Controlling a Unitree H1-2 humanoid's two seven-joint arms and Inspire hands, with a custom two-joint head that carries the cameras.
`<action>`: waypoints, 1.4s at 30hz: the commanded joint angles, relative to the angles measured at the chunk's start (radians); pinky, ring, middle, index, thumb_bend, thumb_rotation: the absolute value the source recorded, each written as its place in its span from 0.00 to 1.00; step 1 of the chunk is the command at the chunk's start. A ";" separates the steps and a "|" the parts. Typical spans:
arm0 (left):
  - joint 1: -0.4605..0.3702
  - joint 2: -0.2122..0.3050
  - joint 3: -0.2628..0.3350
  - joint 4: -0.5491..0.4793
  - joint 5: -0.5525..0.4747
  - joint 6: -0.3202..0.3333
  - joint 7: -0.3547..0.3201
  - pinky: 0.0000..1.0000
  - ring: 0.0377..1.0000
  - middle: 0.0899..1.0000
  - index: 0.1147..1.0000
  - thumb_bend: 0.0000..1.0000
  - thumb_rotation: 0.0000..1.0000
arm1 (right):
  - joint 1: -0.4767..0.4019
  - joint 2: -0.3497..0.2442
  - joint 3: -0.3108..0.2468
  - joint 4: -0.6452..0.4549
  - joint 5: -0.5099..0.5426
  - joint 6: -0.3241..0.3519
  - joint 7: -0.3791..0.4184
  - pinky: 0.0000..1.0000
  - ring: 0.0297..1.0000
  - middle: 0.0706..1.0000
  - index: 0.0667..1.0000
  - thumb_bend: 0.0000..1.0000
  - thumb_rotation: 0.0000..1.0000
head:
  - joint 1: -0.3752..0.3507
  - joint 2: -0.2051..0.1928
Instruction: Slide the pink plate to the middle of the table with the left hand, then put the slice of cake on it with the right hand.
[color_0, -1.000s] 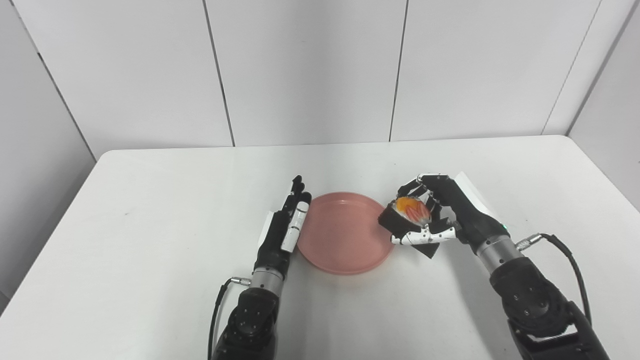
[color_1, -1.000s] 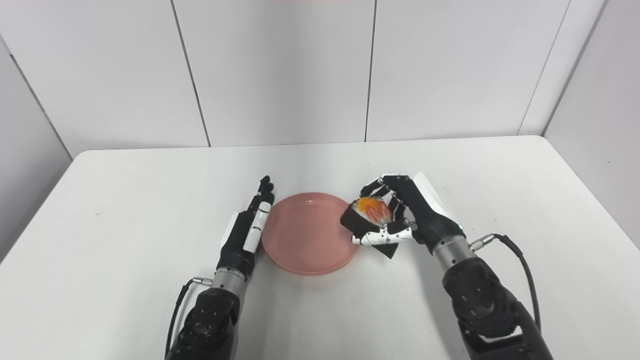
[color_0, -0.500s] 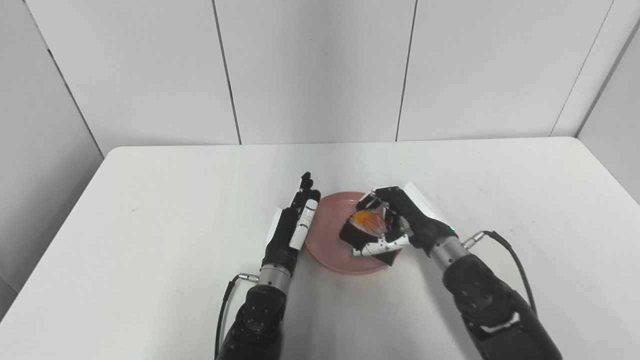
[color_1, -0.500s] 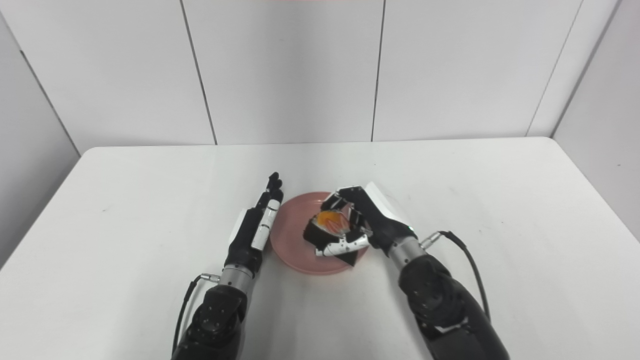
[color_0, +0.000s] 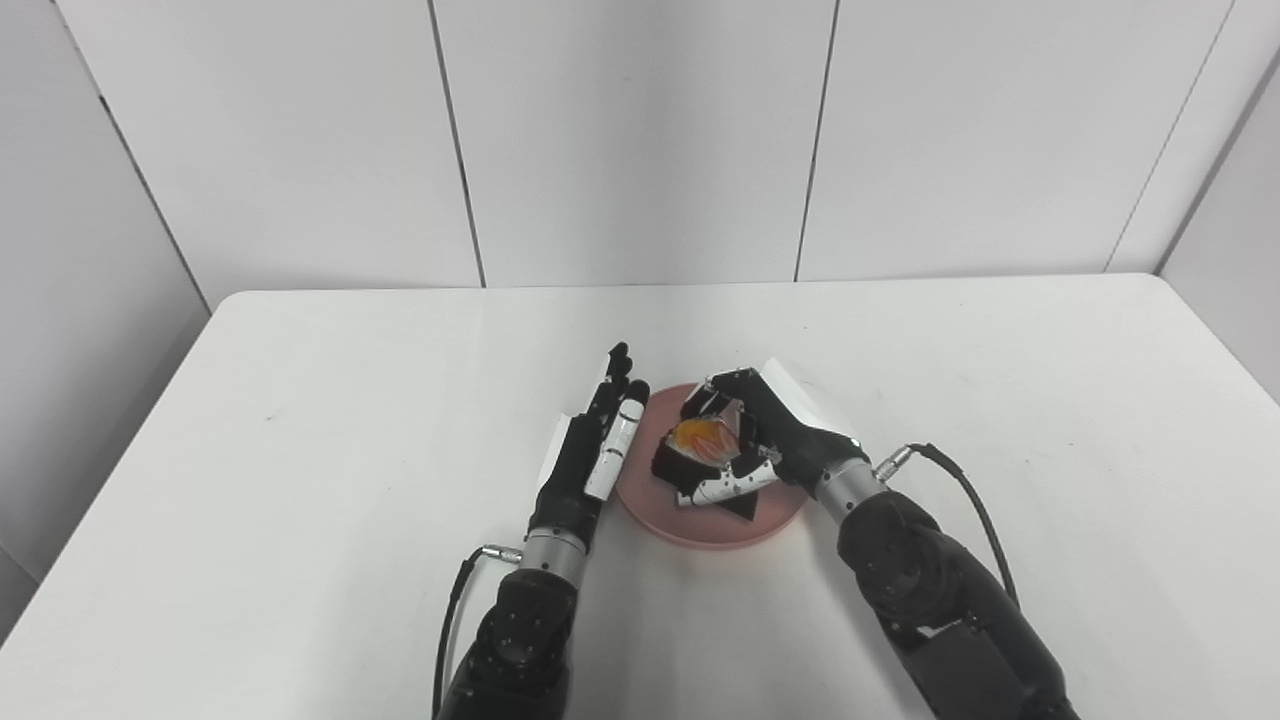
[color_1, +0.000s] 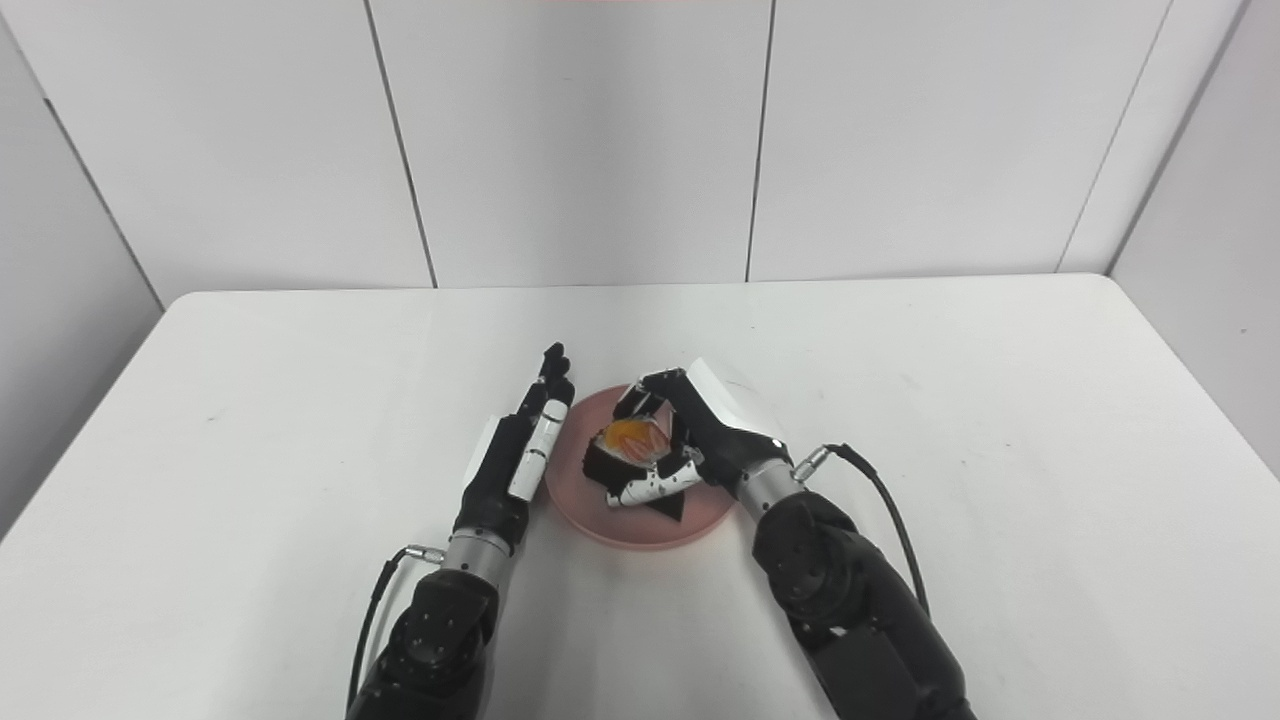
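While the right hand (color_0: 770, 450) grips the cake slice (color_0: 692, 452) over the pink plate (color_0: 735, 520); left hand (color_0: 590, 455) flat, empty.

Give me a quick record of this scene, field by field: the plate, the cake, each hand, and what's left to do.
plate: pink plate, mid-table
cake: slice of cake, over the plate, held
right hand: shut on the cake
left hand: open, fingers straight, at the plate's left rim
table: white
remaining: release the cake onto the plate

smooth matt pink plate (color_0: 770, 515), matt white table (color_0: 300, 420), glossy orange-topped cake slice (color_0: 695, 445), black-and-white plastic-looking left robot hand (color_0: 592, 455)
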 joint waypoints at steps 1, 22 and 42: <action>0.003 -0.010 -0.005 -0.014 -0.002 -0.003 0.007 1.00 1.00 1.00 1.00 0.61 1.00 | -0.059 0.004 0.010 0.001 -0.030 -0.061 -0.044 0.09 0.12 0.43 0.45 0.52 0.00 | 0.001 0.000; 0.012 0.002 0.001 -0.047 -0.016 0.028 -0.006 1.00 1.00 1.00 1.00 0.59 1.00 | 0.020 -0.068 0.005 -0.145 0.010 -0.046 0.065 0.75 0.86 0.87 0.87 0.63 0.53 | -0.012 0.012; 0.040 0.038 0.031 -0.140 -0.094 0.102 -0.060 1.00 1.00 1.00 1.00 0.55 1.00 | 0.112 -0.019 -0.076 -0.199 0.113 -0.088 0.029 0.89 1.00 1.00 1.00 0.61 0.68 | -0.042 0.049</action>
